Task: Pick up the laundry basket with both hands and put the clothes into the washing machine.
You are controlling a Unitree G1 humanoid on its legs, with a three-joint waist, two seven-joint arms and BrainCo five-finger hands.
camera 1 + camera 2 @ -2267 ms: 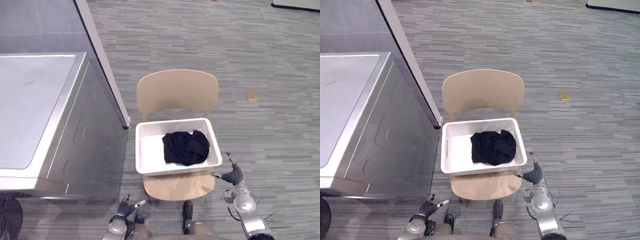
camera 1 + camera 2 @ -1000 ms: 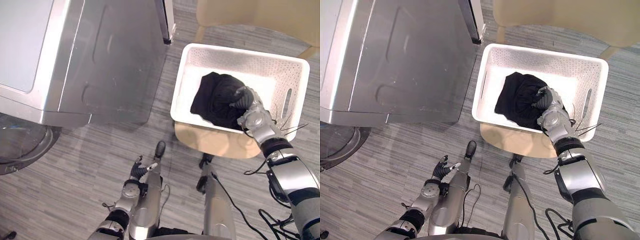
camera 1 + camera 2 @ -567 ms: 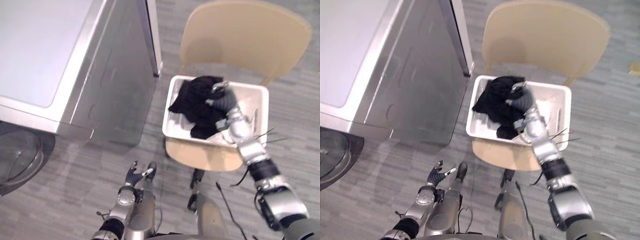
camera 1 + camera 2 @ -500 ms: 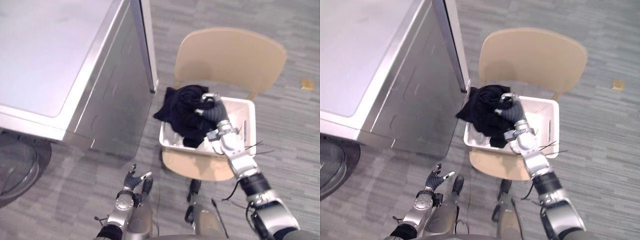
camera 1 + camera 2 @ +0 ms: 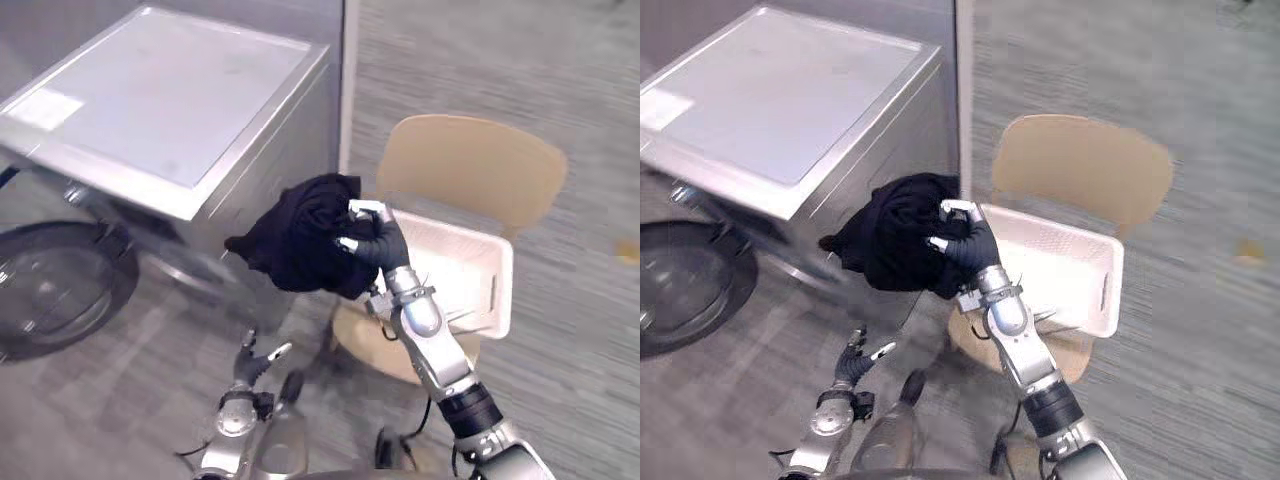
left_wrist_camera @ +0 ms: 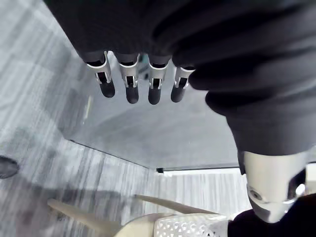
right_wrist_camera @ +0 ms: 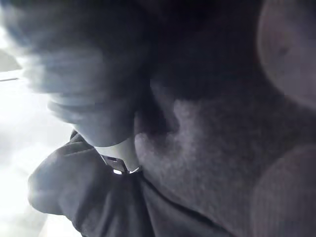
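Black garment (image 5: pixel 298 236) hung bunched from the right hand (image 5: pixel 378 248), whose fingers were curled round the cloth's upper folds. It was held clear of the white laundry basket (image 5: pixel 497 290), which sat on the wooden chair (image 5: pixel 470 170) at 3 o'clock of the load. The left hand (image 5: pixel 248 368) was low at 6 o'clock, fingers (image 6: pixel 131 81) straight and spread, holding nothing.

Probable faults:
- Slippage: only one hand gripped the bunch, and loose folds trailed at 8 o'clock.
- Snagging: the trailing folds hung near the corner of the washing machine (image 5: pixel 170 90).
- Basket displacement: the right forearm crossed the basket's near rim.

Clearance: the round door (image 5: pixel 55 290) stood swung out at 9 o'clock. Open floor lay between it and the chair. The drum opening could not be made out.
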